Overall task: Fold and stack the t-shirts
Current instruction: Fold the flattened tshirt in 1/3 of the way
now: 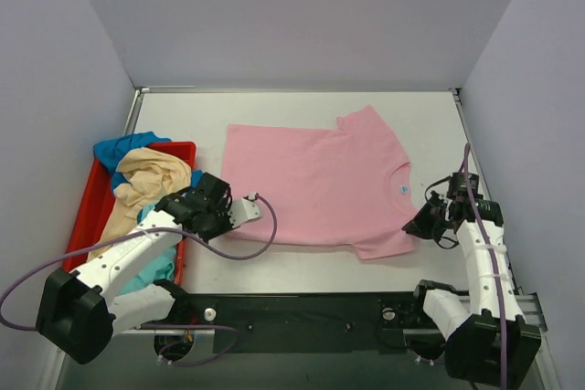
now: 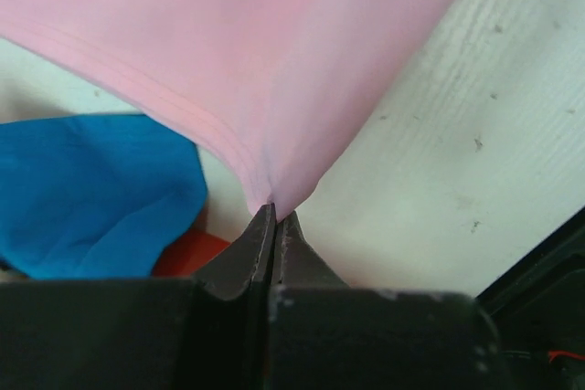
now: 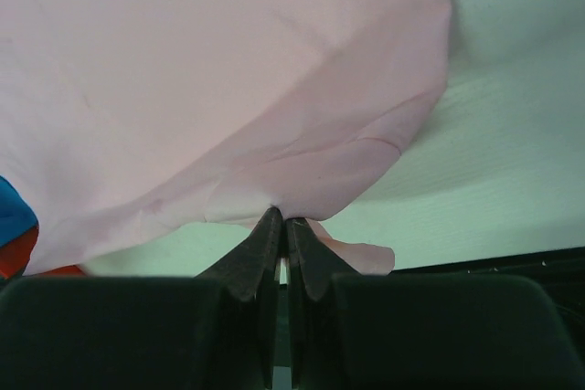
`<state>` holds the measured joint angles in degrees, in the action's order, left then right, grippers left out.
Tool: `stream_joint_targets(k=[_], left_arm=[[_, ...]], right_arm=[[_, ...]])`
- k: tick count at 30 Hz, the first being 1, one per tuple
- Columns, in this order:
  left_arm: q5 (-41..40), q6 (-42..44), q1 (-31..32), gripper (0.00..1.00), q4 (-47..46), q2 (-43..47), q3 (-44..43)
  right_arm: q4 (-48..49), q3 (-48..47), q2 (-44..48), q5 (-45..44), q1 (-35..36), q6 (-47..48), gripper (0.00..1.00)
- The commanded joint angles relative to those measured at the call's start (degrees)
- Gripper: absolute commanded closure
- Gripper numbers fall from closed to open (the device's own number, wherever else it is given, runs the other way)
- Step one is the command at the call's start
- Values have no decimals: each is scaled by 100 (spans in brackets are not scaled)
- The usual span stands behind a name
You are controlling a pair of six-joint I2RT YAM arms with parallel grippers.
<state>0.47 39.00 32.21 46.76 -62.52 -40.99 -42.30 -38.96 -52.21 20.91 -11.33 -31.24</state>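
Pink t-shirt lies flat on the white table, its tiny blue neck label unreadable. The left gripper is clamped on its hem corner, and the right gripper on its near shoulder.

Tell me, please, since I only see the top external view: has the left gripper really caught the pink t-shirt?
Observer: Yes, the left gripper is shut on a hem corner of the pink t-shirt.
Operator: And the other side?
Observer: The right gripper is shut on the shirt's edge too, with cloth gathering to its tips.
Operator: Is that grip clean?
Observer: Mostly; a little of the cloth pokes out beside its fingers.
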Motion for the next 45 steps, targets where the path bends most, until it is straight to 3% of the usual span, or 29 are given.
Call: stream_joint_targets(k=[1,5,14,20,38,39,40,42,44,45], left_arm=[[181,-253,-407,100,-395,-355,-689],[375,-156,-961,100,-729,-927,-1068],[208,-253,-1102,100,-1169,-2105,-1648],[-142,-367,-1173,100,-1433,-2413,-1763],[-909,-771,-1199,100,-1820,-3381,-2229],[-847,-832,-1199,97,-1855,-3355,-2211],[-742,-868,-1199,85,-1959,-3346,-2185],[-671,-973,-1199,66,-2092,-3302,-2159],[-715,-1052,-1199,54,-2197,-3249,-2176],[-758,-1175,-1199,53,-2302,-3188,-2185]], right_arm=[[547,-445,-815,317,-44,180,100],[1293,-893,-1772,765,-53,303,100],[2015,-1746,-3269,739,-1,821,100],[2103,-2176,-4174,872,131,953,100],[2226,-2617,-4887,529,228,1147,100],[2218,-2651,-4948,468,254,1173,100],[2192,-2678,-4975,397,272,1182,100],[2069,-2783,-5027,160,351,1208,83],[1937,-2863,-4984,-130,430,1235,71],[1876,-2889,-4870,-400,439,1200,68]])
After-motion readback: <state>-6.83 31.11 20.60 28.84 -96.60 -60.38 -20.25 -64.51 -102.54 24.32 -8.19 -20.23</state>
